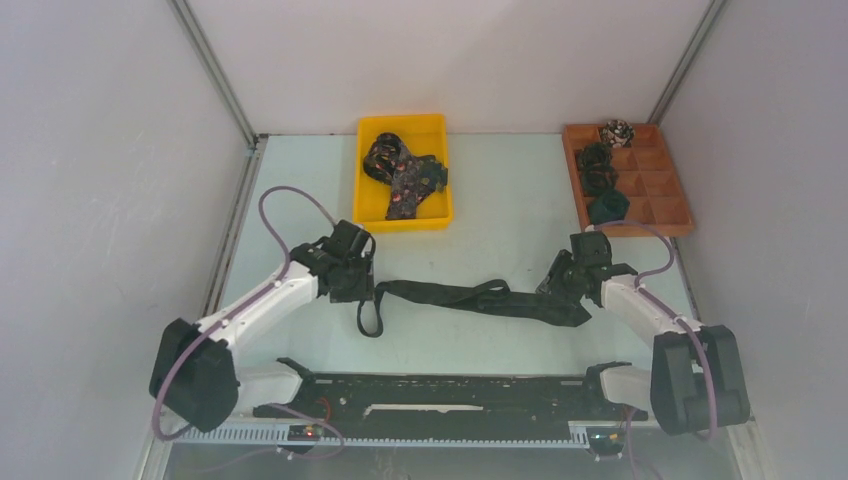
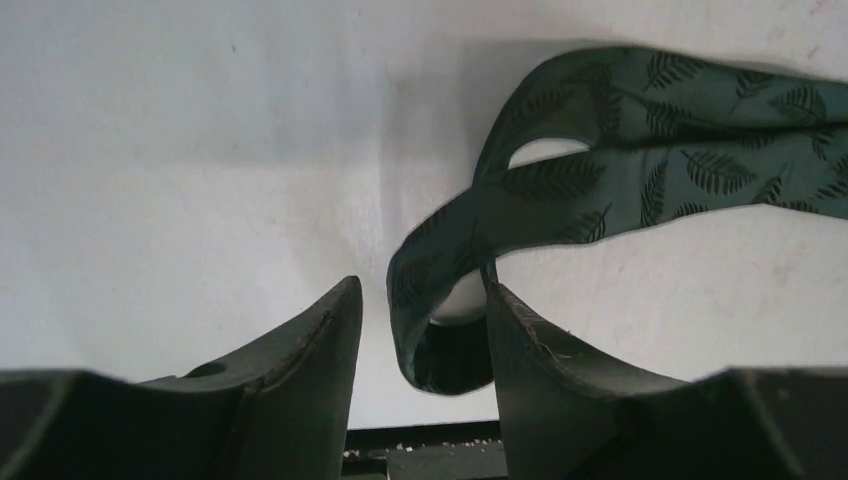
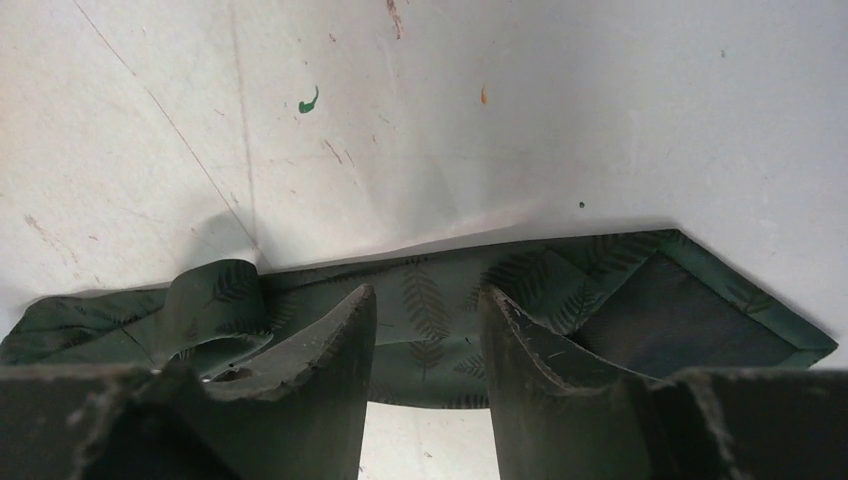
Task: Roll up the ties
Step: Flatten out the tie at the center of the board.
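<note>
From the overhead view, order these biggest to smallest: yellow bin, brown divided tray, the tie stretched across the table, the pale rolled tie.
1. Brown divided tray and yellow bin: too alike to rank.
2. Stretched tie: longest of all, but narrow.
3. Pale rolled tie: smallest.

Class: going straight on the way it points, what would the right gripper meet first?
Probably the green tie, its wide end flat on the table just beyond the open right gripper; depth is unclear.
</note>
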You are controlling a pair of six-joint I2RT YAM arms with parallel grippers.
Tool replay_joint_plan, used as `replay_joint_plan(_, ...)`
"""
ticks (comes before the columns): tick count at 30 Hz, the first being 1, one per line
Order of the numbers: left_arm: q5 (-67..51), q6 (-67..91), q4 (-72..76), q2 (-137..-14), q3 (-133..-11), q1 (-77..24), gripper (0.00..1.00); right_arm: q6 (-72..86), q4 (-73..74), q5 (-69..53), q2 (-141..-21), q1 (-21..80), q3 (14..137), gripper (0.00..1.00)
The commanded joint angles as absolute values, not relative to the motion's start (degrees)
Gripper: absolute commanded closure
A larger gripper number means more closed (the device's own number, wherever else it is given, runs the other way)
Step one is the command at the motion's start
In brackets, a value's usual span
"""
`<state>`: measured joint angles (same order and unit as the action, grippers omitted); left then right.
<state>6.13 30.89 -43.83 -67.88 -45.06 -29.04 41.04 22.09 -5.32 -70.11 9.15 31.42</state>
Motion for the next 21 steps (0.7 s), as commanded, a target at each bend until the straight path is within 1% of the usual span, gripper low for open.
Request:
replay_joint_plan(1, 9.3, 26.5, -41.7, -73.4, -49.3, -29.5, 0.48, 38.9, 18.4, -9.2, -71.2, 7.3, 31.0, 0.56)
replay_joint_plan(3, 10.0, 25.8, -41.3, -76.1, -50.2, -29.4, 0.52, 38.6, 17.8, -10.1, -71.7, 6.6, 30.8, 0.58)
replay_joint_plan(4, 9.9, 25.5, -41.3, -77.8, -50.7, -29.5, 0.56, 38.4, 17.7, -10.5, -72.0, 6.3, 30.8, 0.59)
replay_joint_plan(5, 9.7, 25.4, -41.2, -79.1, -51.3, -29.5, 0.62, 38.3, 17.5, -11.0, -72.3, 6.1, 30.8, 0.6)
replay_joint_plan(7, 9.7, 25.3, -41.7, -80.9, -52.5, -29.5, 0.82, 38.1, 17.1, -11.6, -73.0, 5.7, 30.8, 0.63)
replay_joint_plan(9, 10.6, 25.0, -42.5, -81.0, -53.6, -29.4, 0.95, 38.1, 16.7, -12.1, -74.0, 5.4, 30.8, 0.66)
replay_joint_plan(10, 11.9, 24.9, -43.3, -80.7, -54.3, -29.5, 0.99, 38.1, 16.6, -12.4, -74.5, 5.2, 30.8, 0.68)
replay_joint_plan(16, 23.5, 23.7, -49.9, -77.2, -57.0, -28.9, 1.0, 37.9, 15.6, -14.1, -77.2, 4.0, 30.8, 0.81)
replay_joint_plan(21, 27.3, 23.4, -51.5, -71.8, -54.9, -25.0, 1.0, 38.1, 15.4, -12.8, -77.0, 4.7, 30.7, 0.8)
